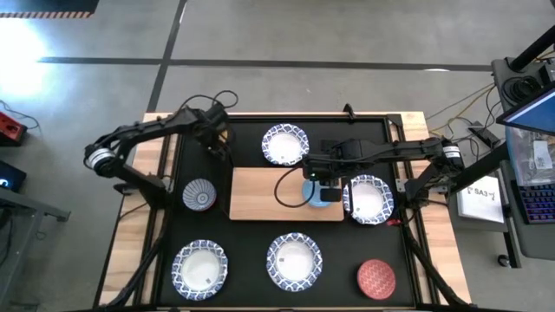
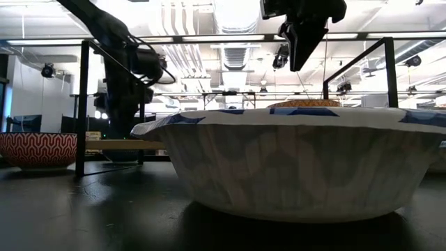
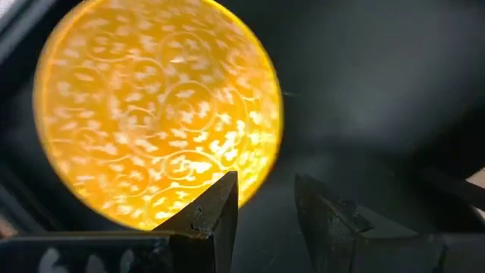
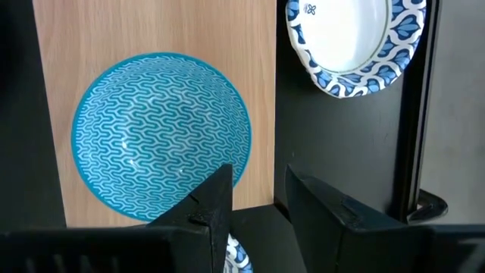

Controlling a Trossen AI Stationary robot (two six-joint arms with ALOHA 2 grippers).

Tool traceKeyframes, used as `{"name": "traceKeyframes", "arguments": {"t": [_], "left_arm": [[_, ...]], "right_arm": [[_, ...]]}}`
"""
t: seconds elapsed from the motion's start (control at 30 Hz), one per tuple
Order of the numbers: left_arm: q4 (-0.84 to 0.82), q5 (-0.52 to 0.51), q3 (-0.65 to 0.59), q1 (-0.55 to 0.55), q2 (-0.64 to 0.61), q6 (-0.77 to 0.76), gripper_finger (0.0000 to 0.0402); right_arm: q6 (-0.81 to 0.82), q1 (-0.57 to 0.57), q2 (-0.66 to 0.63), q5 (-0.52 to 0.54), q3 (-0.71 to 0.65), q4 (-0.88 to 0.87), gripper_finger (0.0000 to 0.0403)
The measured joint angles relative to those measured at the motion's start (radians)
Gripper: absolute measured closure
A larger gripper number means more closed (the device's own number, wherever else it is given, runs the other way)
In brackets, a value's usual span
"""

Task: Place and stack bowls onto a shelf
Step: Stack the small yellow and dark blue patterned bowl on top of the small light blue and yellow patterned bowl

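Note:
A small blue bowl stands on its base on the right end of the wooden shelf. My right gripper hovers open above the bowl's rim on its right side, shown in the high view as the right gripper over the blue bowl. At the table's far left, my left gripper hangs open over the rim of an orange bowl resting on the black tabletop. The low view shows a clear gap between the left gripper and the orange bowl.
Wide blue-and-white bowls sit behind the shelf, at its right end and near the front. A small blue-white patterned bowl lies left of the shelf, and a speckled red bowl sits at the near right.

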Motion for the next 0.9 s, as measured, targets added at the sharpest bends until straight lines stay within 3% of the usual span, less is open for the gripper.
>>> {"name": "traceKeyframes", "arguments": {"t": [0.57,0.9], "left_arm": [[0.048,0.005,-0.004,0.000,0.143,0.018,0.0290],[0.053,-0.001,-0.001,0.000,0.178,0.035,0.0390]], "right_arm": [[-0.016,0.000,0.000,0.001,0.000,-0.007,0.0303],[-0.019,0.000,0.000,0.001,0.000,-0.009,0.0306]]}}
